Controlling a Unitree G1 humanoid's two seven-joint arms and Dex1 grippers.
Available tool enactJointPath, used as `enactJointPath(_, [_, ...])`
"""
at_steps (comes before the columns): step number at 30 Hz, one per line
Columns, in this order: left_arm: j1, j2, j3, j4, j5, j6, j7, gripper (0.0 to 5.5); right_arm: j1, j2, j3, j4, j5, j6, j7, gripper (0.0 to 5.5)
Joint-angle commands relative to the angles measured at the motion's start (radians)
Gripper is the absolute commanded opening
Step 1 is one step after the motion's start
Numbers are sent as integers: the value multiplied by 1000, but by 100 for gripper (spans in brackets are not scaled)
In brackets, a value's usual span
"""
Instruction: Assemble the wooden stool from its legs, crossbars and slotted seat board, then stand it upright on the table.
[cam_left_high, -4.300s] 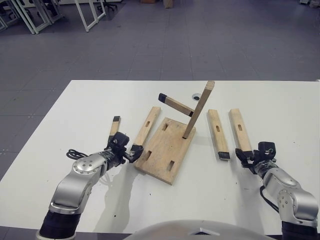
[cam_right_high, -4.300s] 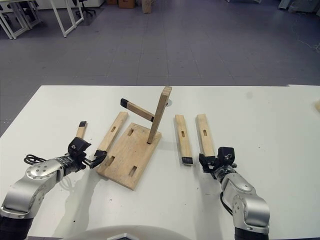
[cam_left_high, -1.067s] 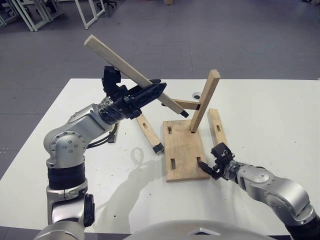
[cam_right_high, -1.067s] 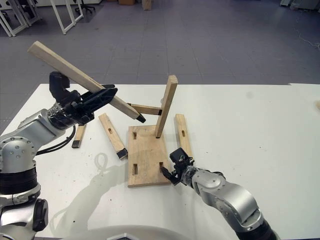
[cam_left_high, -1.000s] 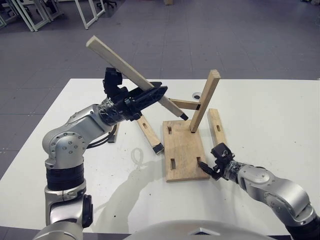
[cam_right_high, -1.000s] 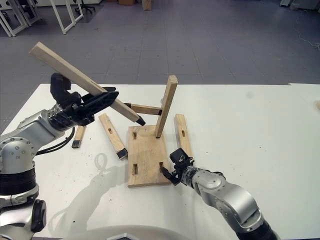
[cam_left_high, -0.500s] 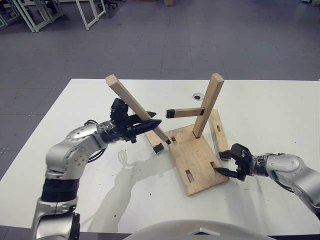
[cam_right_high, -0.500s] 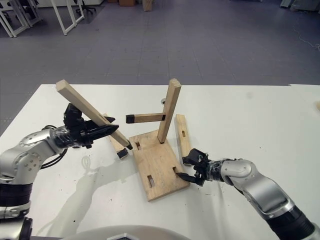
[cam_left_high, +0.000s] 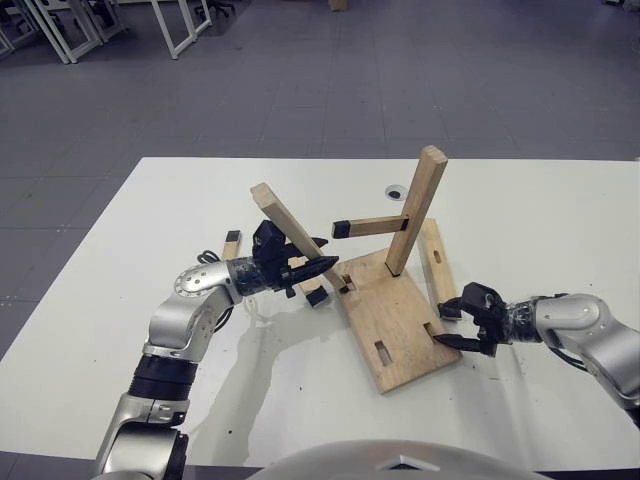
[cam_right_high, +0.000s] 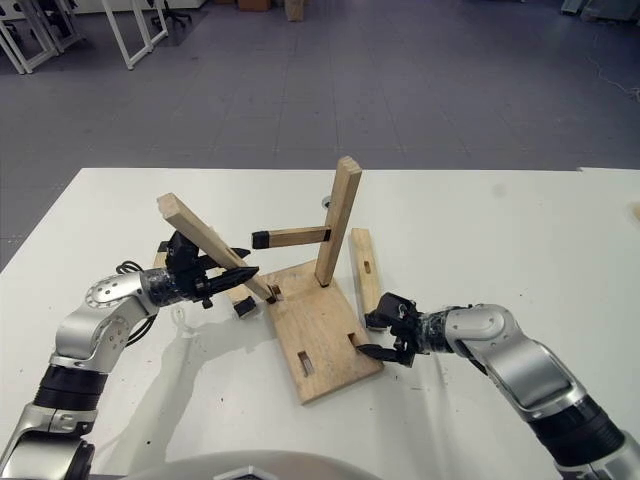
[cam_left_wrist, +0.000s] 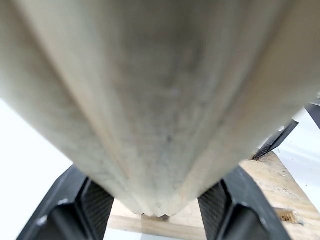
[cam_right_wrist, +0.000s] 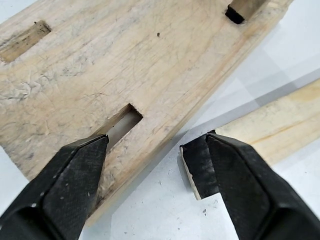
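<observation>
Seat board (cam_left_high: 392, 318), right hand (cam_left_high: 445, 327) spread open astride its edge, left hand (cam_left_high: 318, 265) gripping tilted leg (cam_left_high: 278, 213)

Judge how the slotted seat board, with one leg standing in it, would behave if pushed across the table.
The seat board is thick wood lying flat on the table, so it probably slides stiffly without flexing. The upright leg and crossbar stand tall near one end, so a high push there might tilt the board or loosen the joint.

Upright leg (cam_left_high: 415, 210) on seat board (cam_left_high: 400, 330), spare leg (cam_left_high: 436, 262) right, maybe touching
</observation>
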Motion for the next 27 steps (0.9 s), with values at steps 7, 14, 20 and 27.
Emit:
enactJointPath(7, [-51,3,-52,167,87,-65,-55,206,-33,24,0,1,-43,25,28,361])
enactJointPath(14, [-68,12,-75,213,102,-88,-86,206,-24,40,-5,-14,-51,37,19,361])
enactJointPath(20, [-114,56,-111,205,91,-1,-155,206,-12,59,-7,-35,-55,49,3,361])
enactJointPath(27, [-155,64,-122,193,91,77,-179,206,-6,79,-9,-41,-64,51,-7,361])
